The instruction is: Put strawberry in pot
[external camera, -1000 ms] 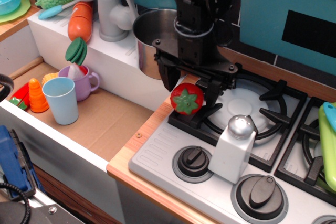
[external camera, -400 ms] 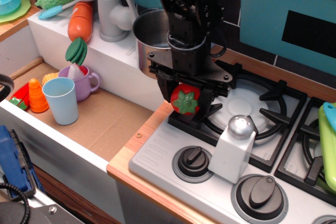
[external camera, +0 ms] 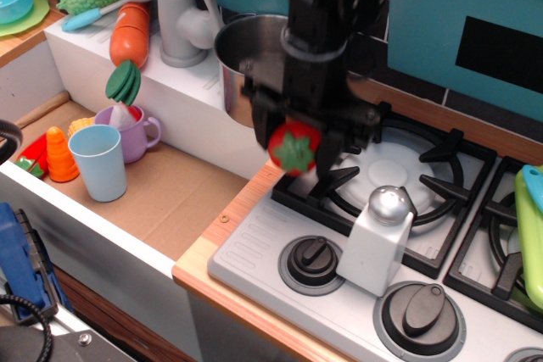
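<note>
The strawberry (external camera: 294, 147), a glossy red toy fruit with a green leaf cap, sits between the two black fingers of my gripper (external camera: 296, 143), lifted a little above the front left corner of the stove grate (external camera: 399, 177). The gripper is shut on it. The steel pot (external camera: 243, 61) stands just behind and to the left, on the white ledge behind the sink, partly hidden by the arm. The image is blurred around the gripper.
A white salt shaker (external camera: 377, 237) stands at the grate's front. A grey tap (external camera: 178, 14) and an orange carrot (external camera: 130, 36) lie left of the pot. A light-blue cup (external camera: 99, 161) and a purple mug (external camera: 127, 130) sit in the sink. Stove knobs (external camera: 312, 258) line the front.
The gripper closed on the strawberry and holds it slightly off the grate corner. The arm has stayed at about the same height.
</note>
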